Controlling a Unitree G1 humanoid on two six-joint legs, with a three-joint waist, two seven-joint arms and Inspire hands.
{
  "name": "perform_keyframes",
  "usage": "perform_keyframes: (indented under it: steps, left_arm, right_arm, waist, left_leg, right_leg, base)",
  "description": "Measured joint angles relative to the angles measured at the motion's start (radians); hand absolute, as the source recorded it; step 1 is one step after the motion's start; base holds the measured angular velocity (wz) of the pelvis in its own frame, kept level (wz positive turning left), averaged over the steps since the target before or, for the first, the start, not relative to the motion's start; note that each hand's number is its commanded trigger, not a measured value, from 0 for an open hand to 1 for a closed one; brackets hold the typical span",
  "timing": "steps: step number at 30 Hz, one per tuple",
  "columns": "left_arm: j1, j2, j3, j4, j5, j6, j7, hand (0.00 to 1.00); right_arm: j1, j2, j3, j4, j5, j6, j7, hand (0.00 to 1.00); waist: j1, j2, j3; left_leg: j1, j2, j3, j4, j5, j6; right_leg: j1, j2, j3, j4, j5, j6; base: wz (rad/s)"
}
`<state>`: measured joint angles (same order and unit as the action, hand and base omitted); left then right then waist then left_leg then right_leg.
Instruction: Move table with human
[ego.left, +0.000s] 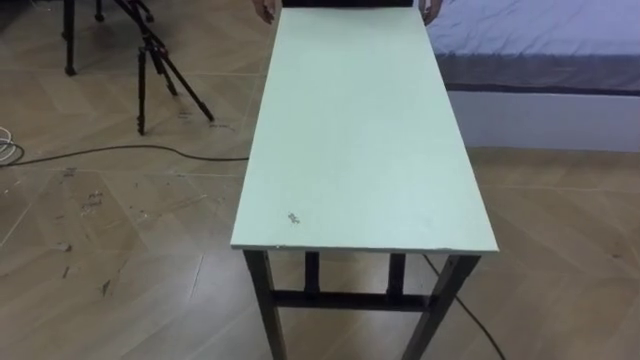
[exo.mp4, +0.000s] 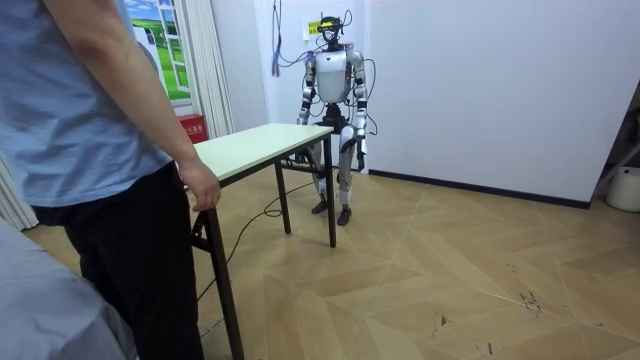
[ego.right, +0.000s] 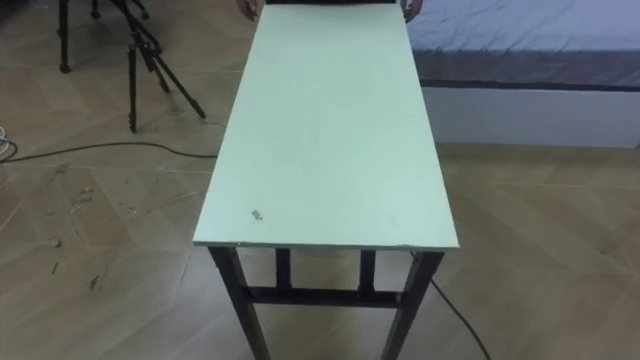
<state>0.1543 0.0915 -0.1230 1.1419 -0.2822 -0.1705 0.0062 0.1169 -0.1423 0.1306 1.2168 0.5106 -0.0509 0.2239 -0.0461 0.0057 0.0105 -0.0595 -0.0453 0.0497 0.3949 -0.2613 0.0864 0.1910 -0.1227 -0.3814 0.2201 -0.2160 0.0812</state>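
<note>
Eye views down along shared table (ego.left: 360, 130), room view beside person (exo.mp4: 90, 150), facing robot

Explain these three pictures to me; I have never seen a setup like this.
The machine is a humanoid robot standing at one end of a pale green table. Two pictures come from the cameras in its head, looking down along the tabletop. The third comes from a camera in the room, close beside a person. The tabletop carries just a small mark. The person's hand holds the other end. The robot's left hand and right hand hang at its sides, off the table. A tripod and a bed stand nearby.
</note>
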Motion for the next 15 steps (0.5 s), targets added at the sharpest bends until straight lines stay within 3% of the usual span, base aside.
perform_keyframes:
  steps: [7, 10, 15]
  left_arm:
    - [0.004, 0.007, -0.003, 0.026, -0.203, 0.023, -0.126, 0.0]
    - [0.004, 0.024, -0.039, 0.026, -0.294, 0.041, -0.191, 0.0]
    - [-0.015, 0.042, -0.038, 0.005, -0.393, 0.075, -0.305, 0.0]
  right_arm:
    - [0.002, -0.011, -0.034, 0.0, 0.038, 0.023, 0.048, 0.0]
    - [0.003, -0.017, -0.034, -0.016, 0.039, 0.032, 0.061, 0.0]
    - [0.002, -0.024, -0.037, -0.186, 0.045, 0.05, 0.108, 0.0]
  waist:
    - [0.006, 0.0, -0.0005]
    - [0.011, 0.001, -0.0009]
    - [0.014, 0.01, 0.0006]
  left_leg:
    - [-0.002, 0.004, 0.016, -0.002, 0.0, 0.0]
    - [-0.008, 0.013, 0.032, 0.0, 0.0, 0.0]
    - [-0.041, 0.023, 0.041, 0.02, 0.0, 0.0]
  right_leg:
    - [-0.011, 0.0, 0.017, 0.001, 0.0, 0.0]
    - [-0.021, 0.001, 0.022, 0.003, 0.0, 0.0]
    - [-0.063, 0.003, 0.03, 0.025, 0.0, 0.0]
  base:
    - [-0.06]
    - [-0.11]
    - [-0.08]
